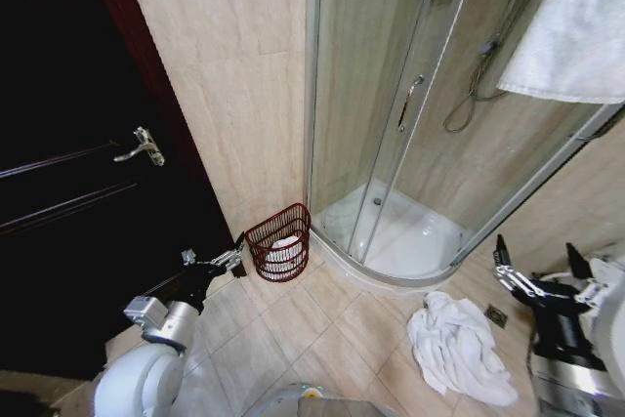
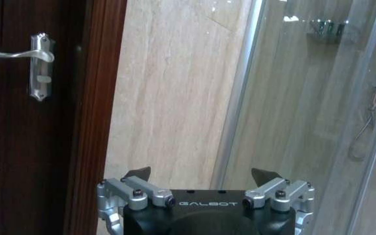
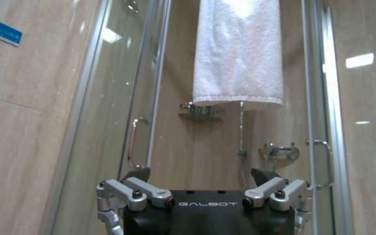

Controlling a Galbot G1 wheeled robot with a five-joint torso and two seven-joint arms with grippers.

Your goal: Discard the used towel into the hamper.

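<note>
On the floor, the used towel [image 1: 456, 344] lies crumpled, well apart from the hamper [image 1: 280, 242]; left end effector [image 1: 237, 247] and right end effector [image 1: 537, 256] both spread, empty.

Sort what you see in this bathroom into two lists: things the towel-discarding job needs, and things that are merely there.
Belongs to the job:
- crumpled white towel on the floor
- hamper by the wall, something white already inside
- left gripper, open
- right gripper, open

Just there:
- hanging towel
- shower door
- dark door
- floor drain
</note>
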